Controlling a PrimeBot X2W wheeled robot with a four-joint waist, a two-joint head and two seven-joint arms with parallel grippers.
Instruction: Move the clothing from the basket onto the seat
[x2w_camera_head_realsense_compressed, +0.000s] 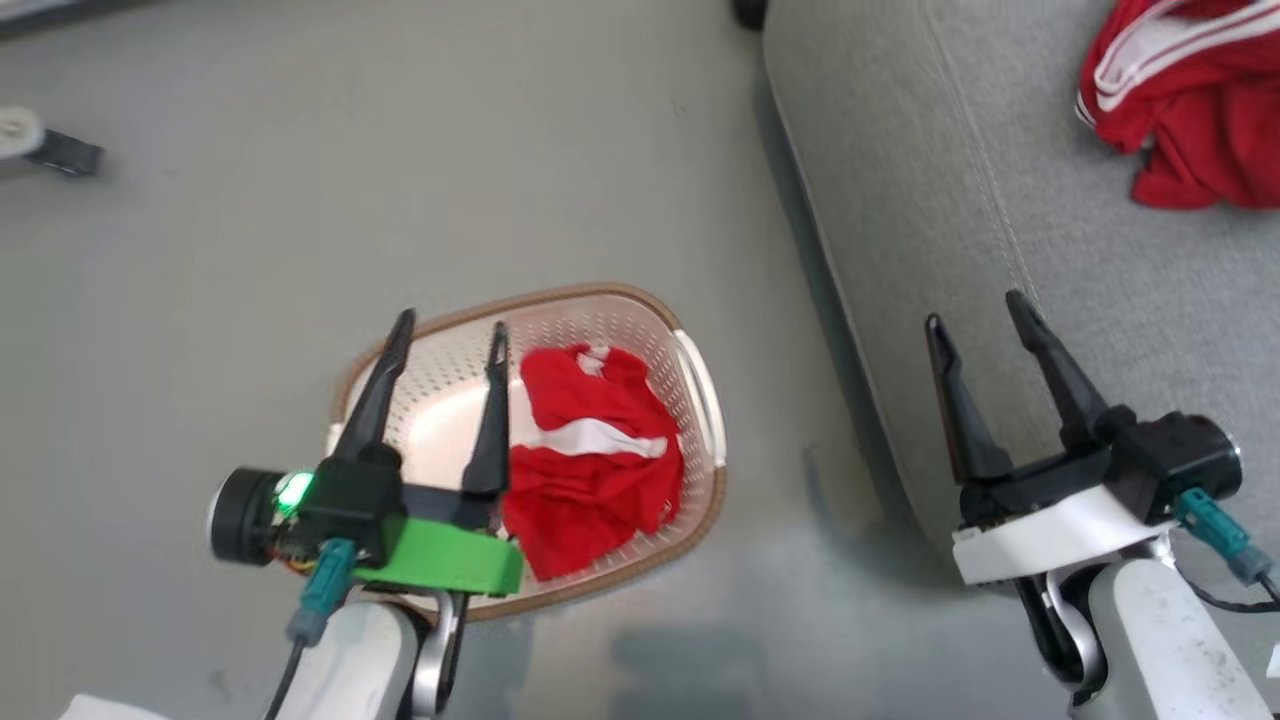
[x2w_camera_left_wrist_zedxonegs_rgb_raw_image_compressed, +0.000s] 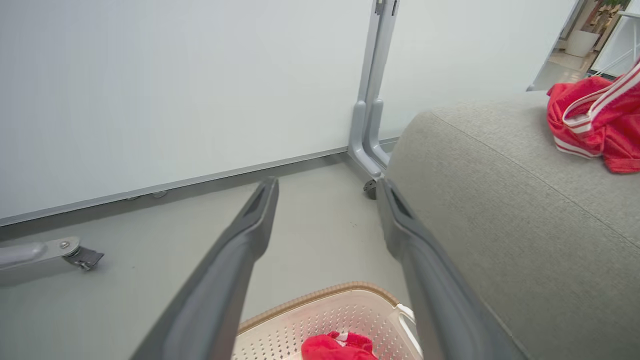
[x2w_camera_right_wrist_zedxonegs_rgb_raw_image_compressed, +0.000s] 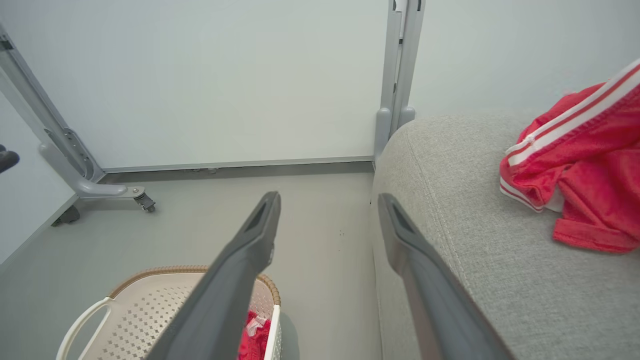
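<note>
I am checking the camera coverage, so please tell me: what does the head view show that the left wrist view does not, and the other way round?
Head view: the right gripper, jaws open, near the seat edge, and the basket almost whole. Left wrist view: the face of the white wall panel. Both: the left gripper with open jaws, part of the basket, the red garment in it, the seat, and the striped red garment lying on the seat.

The left gripper (x2w_camera_head_realsense_compressed: 452, 322) sits at about seven o'clock in the head view, its two dark fingers spread wide and pointing near twelve, with nothing between them. The right gripper (x2w_camera_head_realsense_compressed: 975, 309), at four o'clock, gapes just as wide, its fingers leaning toward eleven, also empty.
</note>
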